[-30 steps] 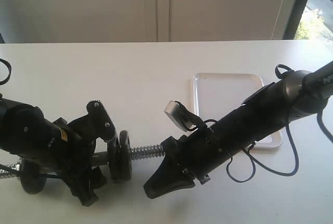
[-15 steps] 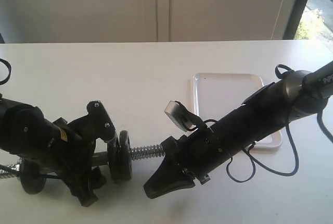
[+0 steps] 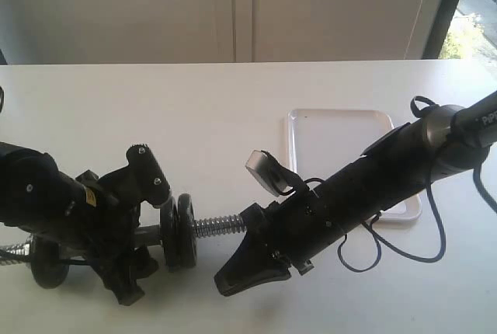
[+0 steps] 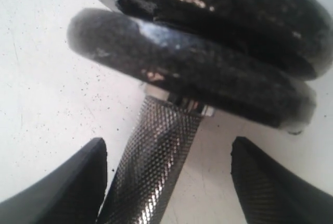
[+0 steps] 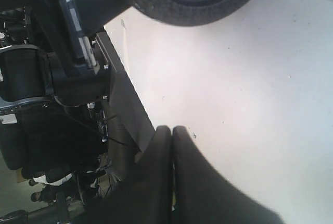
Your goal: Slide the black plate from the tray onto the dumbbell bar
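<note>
black plate [image 3: 187,231] looks already on the dumbbell bar [image 3: 219,226], outermost of two discs, standing on edge just beside the inner disc [image 3: 168,234], near left of the white table [image 3: 233,109]. the tray [image 3: 342,144] sits well apart, right of centre, and what shows of it is bare. so i judge the slide as basically done.

left gripper [image 4: 167,146]: jaws spread wider than the knurled bar that runs between them, with a clear gap on one side, so not clamping. right gripper [image 5: 171,130]: fingers pressed together with nothing between them, low over the table just near of the bar's threaded end.

risks:
- no collar or nut seen on the bare thread, so if the bar tilts or gets nudged the plate could creep back off
- with the left jaws slack the bar could roll on its discs
- the right gripper is close to the thread, and a careless move could knock the bar
- the right arm's cable hangs over the tray's near edge and could snag it

hard to see:
- the right arm covers the tray's near left part
- the left arm hides the bar's middle, and another disc [image 3: 46,268] peeks out far left
- the plate's centre hole isn't visible
- can't tell if the plate sits flush against the inner disc
- right wrist view crops the disc
</note>
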